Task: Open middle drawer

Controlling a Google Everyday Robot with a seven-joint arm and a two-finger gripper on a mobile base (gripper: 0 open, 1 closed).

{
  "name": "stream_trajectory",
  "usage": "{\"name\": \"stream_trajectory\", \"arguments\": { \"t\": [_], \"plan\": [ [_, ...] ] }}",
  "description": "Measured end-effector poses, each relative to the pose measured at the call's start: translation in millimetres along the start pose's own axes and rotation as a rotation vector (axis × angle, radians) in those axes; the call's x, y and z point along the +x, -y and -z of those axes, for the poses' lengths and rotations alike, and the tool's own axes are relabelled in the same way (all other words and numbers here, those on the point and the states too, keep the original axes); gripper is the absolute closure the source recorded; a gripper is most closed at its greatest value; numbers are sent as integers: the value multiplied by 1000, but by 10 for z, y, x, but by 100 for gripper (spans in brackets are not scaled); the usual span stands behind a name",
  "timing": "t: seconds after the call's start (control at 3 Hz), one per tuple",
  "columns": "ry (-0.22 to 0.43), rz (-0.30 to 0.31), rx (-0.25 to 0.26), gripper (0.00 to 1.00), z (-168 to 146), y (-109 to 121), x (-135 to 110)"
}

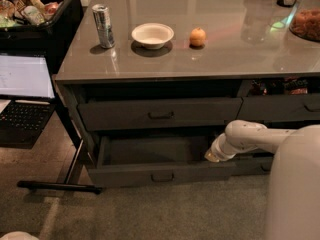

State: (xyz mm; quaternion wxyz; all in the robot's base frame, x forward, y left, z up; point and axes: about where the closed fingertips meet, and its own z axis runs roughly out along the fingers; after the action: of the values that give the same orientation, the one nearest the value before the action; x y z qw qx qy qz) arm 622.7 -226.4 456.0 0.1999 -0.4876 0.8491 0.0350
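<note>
Whether the gripper (214, 156) is open or closed cannot be told. Its pale tip is seen right of centre in the frame, at the right end of the middle drawer (150, 153); contact cannot be made out. The middle drawer is seen pulled out below the closed upper drawer (160, 114), with its grey interior exposed. On the counter (220, 54) above, a can (103, 26), a white bowl (152, 35) and an orange fruit (197, 36) are set in a row. An open laptop (25, 84) is seen at the left edge.
</note>
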Motion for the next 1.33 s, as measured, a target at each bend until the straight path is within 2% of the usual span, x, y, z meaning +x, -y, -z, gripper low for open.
{"name": "stream_trajectory", "arguments": {
  "t": [0.33, 1.33],
  "plan": [
    [-20, -14, -27, 100, -140, -47, 92],
    [-6, -12, -39, 100, -139, -59, 126]
  ]
}}
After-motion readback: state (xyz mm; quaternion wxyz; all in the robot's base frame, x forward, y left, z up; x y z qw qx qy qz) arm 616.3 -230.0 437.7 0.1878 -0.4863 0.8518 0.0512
